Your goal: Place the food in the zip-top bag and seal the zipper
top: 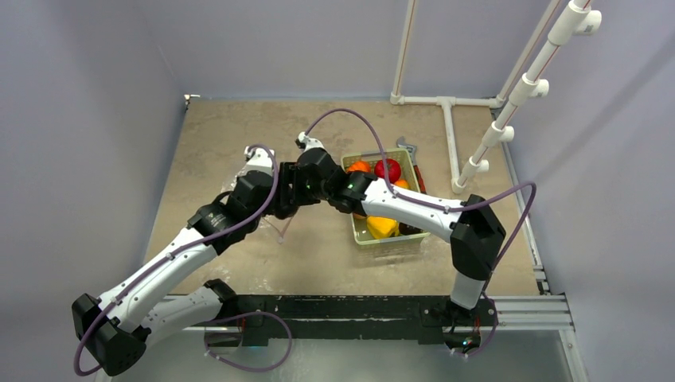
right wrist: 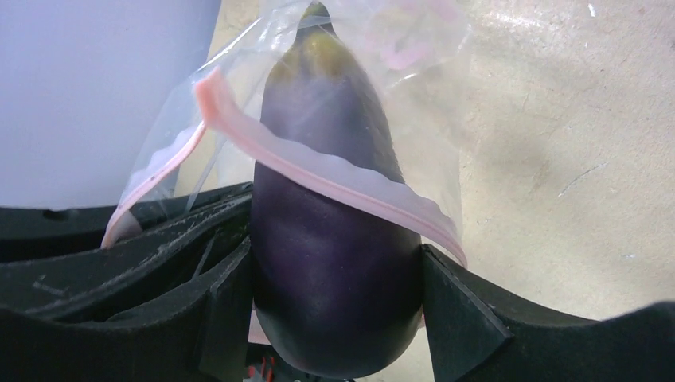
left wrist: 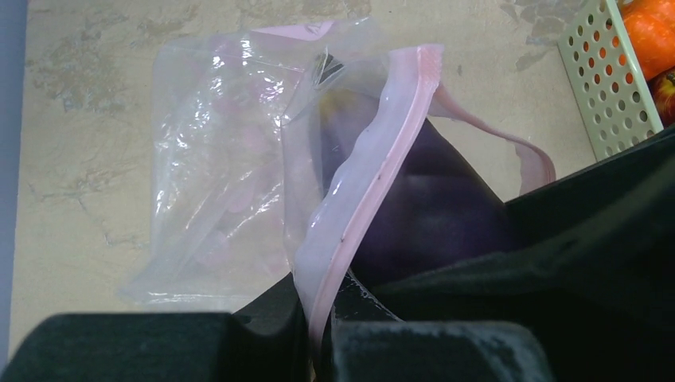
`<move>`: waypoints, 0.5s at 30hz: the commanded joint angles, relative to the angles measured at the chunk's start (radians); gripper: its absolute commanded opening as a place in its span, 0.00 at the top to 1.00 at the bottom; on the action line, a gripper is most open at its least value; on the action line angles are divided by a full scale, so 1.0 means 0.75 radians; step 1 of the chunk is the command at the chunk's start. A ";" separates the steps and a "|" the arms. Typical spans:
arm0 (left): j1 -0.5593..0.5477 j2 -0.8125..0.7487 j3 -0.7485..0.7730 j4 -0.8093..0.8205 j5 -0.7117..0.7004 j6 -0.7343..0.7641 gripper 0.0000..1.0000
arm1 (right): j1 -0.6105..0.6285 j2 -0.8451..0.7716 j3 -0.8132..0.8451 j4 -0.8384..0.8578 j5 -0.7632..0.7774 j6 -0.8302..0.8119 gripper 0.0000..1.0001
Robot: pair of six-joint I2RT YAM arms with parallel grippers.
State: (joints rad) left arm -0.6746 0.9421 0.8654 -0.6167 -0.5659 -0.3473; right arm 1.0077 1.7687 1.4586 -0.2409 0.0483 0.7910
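The clear zip-top bag (left wrist: pixel 215 175) is held up above the table left of centre, also seen in the right wrist view (right wrist: pixel 414 72). My left gripper (left wrist: pixel 318 334) is shut on its pale pink zipper (left wrist: pixel 382 151), holding the mouth up and open. My right gripper (right wrist: pixel 334 294) is shut on the purple eggplant (right wrist: pixel 330 239), whose stem end is inside the bag mouth, past the zipper strip (right wrist: pixel 318 171). In the top view both grippers meet at the bag, left gripper (top: pixel 275 199) and right gripper (top: pixel 306 187). Other food, a red tomato (top: pixel 388 169), an orange (top: pixel 358 167) and a yellow pepper (top: pixel 382 227), sits in the basket.
The light green slotted basket (top: pixel 414 239) stands right of centre, its corner in the left wrist view (left wrist: pixel 605 79). A white pipe frame (top: pixel 450 119) stands at the back right. Walls close the left side and back.
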 commanded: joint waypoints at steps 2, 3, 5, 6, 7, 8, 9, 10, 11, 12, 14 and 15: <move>0.005 -0.044 -0.002 0.033 0.007 -0.001 1.00 | 0.002 0.024 0.066 0.105 0.074 0.077 0.29; 0.005 -0.049 -0.003 0.038 0.007 0.001 1.00 | 0.002 0.023 0.062 0.113 0.076 0.079 0.25; 0.006 -0.056 0.000 0.040 0.004 0.000 1.00 | 0.002 0.020 0.056 0.126 0.073 0.080 0.19; 0.006 -0.059 0.001 0.041 0.000 0.001 1.00 | 0.002 0.016 0.054 0.130 0.073 0.080 0.17; 0.006 -0.059 0.003 0.040 -0.008 0.002 1.00 | 0.002 0.011 0.050 0.133 0.072 0.079 0.14; 0.006 -0.060 0.004 0.038 -0.020 0.001 1.00 | 0.002 0.006 0.047 0.135 0.071 0.078 0.12; 0.005 -0.060 0.007 0.033 -0.031 0.000 1.00 | 0.002 0.001 0.045 0.134 0.071 0.072 0.11; 0.007 -0.060 0.008 0.031 -0.037 -0.003 1.00 | 0.002 -0.003 0.044 0.130 0.070 0.065 0.09; 0.005 -0.061 0.009 0.030 -0.042 -0.005 1.00 | 0.002 -0.005 0.044 0.123 0.070 0.061 0.09; 0.005 -0.063 0.008 0.029 -0.046 -0.007 1.00 | 0.002 -0.010 0.045 0.115 0.075 0.058 0.09; 0.006 -0.065 0.006 0.026 -0.054 -0.010 1.00 | 0.002 -0.032 0.037 0.100 0.087 0.056 0.09; 0.006 -0.066 0.005 0.027 -0.058 -0.011 1.00 | 0.002 -0.047 0.028 0.094 0.095 0.053 0.09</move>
State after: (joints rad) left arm -0.6743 0.9108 0.8654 -0.6178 -0.5781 -0.3481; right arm 1.0077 1.7977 1.4631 -0.1860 0.0757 0.8337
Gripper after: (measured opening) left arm 0.003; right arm 0.911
